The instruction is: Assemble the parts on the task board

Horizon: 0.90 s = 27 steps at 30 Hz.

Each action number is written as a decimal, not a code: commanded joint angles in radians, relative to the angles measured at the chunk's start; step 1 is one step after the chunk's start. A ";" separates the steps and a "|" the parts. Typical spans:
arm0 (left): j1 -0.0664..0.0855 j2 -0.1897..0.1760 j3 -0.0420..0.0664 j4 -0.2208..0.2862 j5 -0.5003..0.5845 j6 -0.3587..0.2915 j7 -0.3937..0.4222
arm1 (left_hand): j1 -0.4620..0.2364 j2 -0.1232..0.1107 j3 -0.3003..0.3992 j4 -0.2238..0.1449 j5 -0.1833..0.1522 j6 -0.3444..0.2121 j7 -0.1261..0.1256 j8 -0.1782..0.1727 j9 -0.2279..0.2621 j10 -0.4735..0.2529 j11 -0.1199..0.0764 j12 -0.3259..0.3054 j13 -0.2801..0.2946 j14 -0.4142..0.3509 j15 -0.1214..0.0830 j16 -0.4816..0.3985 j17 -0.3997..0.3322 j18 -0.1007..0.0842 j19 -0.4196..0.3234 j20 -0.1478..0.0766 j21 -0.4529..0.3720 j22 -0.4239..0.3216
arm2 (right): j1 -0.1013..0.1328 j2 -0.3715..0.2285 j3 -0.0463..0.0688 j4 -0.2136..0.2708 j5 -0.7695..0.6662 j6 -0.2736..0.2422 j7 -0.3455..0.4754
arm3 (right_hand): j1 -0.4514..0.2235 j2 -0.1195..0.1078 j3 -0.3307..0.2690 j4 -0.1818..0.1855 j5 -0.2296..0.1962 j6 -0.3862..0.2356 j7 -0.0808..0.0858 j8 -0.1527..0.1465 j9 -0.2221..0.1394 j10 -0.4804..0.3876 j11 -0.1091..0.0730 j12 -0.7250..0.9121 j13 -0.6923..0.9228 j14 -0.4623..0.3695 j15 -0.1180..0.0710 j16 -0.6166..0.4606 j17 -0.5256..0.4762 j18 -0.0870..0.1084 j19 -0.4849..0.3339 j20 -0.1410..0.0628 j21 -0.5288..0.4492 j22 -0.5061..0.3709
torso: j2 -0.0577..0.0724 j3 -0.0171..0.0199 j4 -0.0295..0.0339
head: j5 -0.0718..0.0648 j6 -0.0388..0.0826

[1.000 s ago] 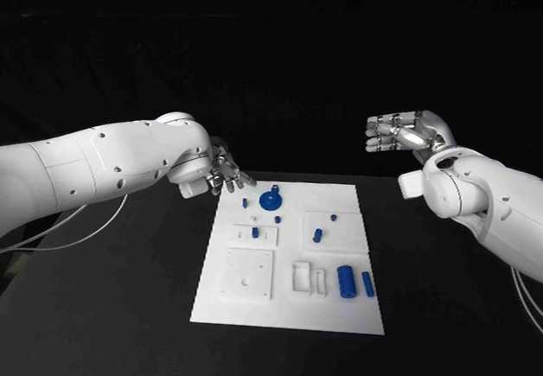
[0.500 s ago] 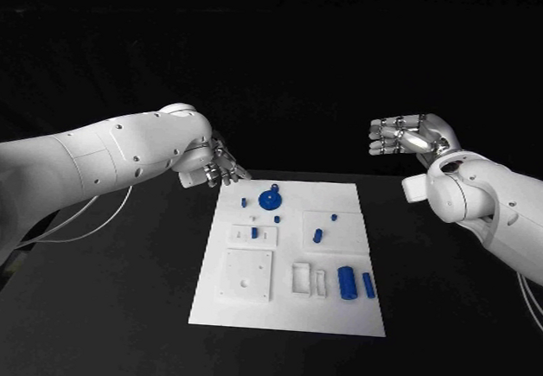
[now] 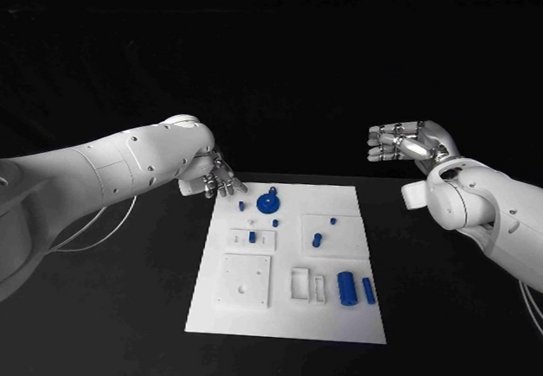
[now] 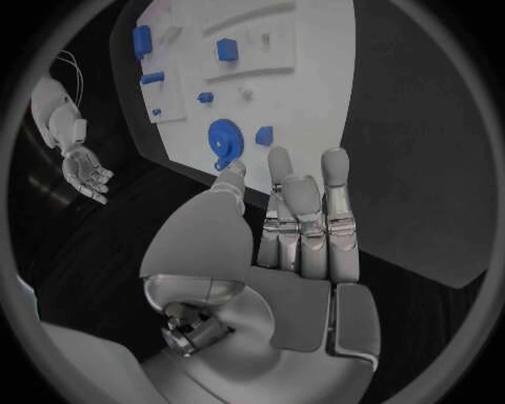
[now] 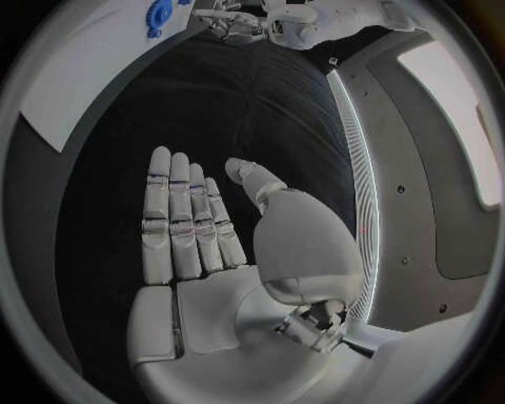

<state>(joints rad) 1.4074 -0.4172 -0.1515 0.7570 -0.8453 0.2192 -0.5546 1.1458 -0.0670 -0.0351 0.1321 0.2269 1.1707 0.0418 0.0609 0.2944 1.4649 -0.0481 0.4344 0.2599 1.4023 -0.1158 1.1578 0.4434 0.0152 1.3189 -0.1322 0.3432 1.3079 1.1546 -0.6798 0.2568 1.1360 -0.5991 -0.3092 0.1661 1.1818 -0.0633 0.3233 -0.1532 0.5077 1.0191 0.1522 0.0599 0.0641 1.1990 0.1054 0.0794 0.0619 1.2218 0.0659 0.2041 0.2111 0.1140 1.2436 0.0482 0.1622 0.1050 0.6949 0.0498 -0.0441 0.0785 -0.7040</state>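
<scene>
Left robot hand (image 3: pixel 221 181) hangs just off the far left corner of the white board (image 3: pixel 337 323), fingers partly curled and unevenly bent, nothing in it; in the left wrist view its fingertips (image 4: pixel 279 160) point at the round blue wheel (image 4: pixel 223 141) and the small blue block (image 4: pixel 264 135) beside it. Right robot hand (image 3: pixel 406 143) is raised clear of the bench (image 3: pixel 113 315), well apart from the board, palm open, fingers extended, holding nothing. Board lies in the middle of the bench. Blue parts on it: the wheel (image 3: pixel 270 201) near the far edge, small pegs (image 3: pixel 316 239) in the middle blocks, two blue cylinders (image 3: pixel 346 289) toward the near right. Judged step: approach, no part grasped yet; left robot hand looks set for the wheel or the piece next to it. Next move calls for lowering over the chosen part and closing thumb against fingers without knocking its neighbour.
</scene>
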 commanded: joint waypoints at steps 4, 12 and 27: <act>-0.002 0.014 0.001 -0.019 0.001 0.069 0.010 | -0.017 0.002 0.001 0.006 -0.007 0.006 -0.004 0.004 0.016 0.026 0.005 0.004 0.002 -0.006 0.000 0.004 0.001 0.002 0.003 -0.003 -0.009 0.015 | 0.000 0.003 0.001 0.009 0.000 0.010 0.015 | -0.005 -0.006 0.003 0.002 0.007 -0.006 0.001 0.002 0.000 -0.007 -0.002 -0.004 -0.001 -0.003 0.002 -0.005 -0.001 0.011 0.007 0.001 -0.002 -0.002 | 0.007 0.0027 -0.0021 | 0.008 -0.001; -0.006 0.019 0.000 -0.026 0.011 0.086 0.011 | -0.027 0.003 0.001 0.014 -0.024 0.011 -0.006 0.005 0.026 0.028 0.004 0.006 0.003 -0.006 0.000 0.006 0.002 0.002 0.003 -0.003 -0.010 0.015 | 0.000 0.006 0.001 0.011 0.000 0.010 0.015 | -0.005 -0.006 0.003 0.002 0.009 -0.006 0.001 0.002 0.000 -0.007 -0.002 -0.004 -0.001 -0.003 0.002 -0.005 -0.002 0.011 0.007 0.001 -0.002 -0.004 | 0.006 0.0017 -0.0033 | 0.004 -0.011; -0.010 0.021 -0.001 -0.029 0.018 0.118 0.005 | -0.033 0.037 -0.008 -0.012 -0.032 0.012 -0.007 0.004 0.053 0.029 0.005 0.007 0.003 -0.007 0.001 0.009 0.001 0.001 0.002 -0.002 -0.011 0.016 | 0.001 0.015 0.001 0.004 0.000 0.012 0.015 | -0.004 -0.006 0.005 0.002 0.010 -0.006 0.001 0.002 0.000 -0.008 -0.002 -0.004 -0.001 -0.003 0.002 -0.004 -0.002 0.011 0.007 0.001 -0.001 -0.005 | 0.006 0.0008 -0.0016 | 0.003 -0.010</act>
<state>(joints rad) 1.3982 -0.3989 -0.1526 0.7284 -0.8383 0.3096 -0.5554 1.1134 -0.0388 -0.0442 0.1252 0.1906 1.1789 0.0336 0.0609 0.3469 1.4649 -0.0482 0.4384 0.2618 1.4023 -0.1158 1.1618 0.4447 0.0152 1.3188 -0.1322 0.3360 1.3075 1.1548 -0.6665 0.2574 1.1400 -0.5991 -0.3089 0.1682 1.1818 -0.0632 0.3233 -0.1532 0.5151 1.0195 0.1519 0.0599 0.0641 1.1990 0.1053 0.0794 0.0621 1.2219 0.0659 0.2041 0.2101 0.1132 1.2436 0.0482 0.1622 0.1008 0.7009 0.0511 -0.0462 0.0812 -0.7154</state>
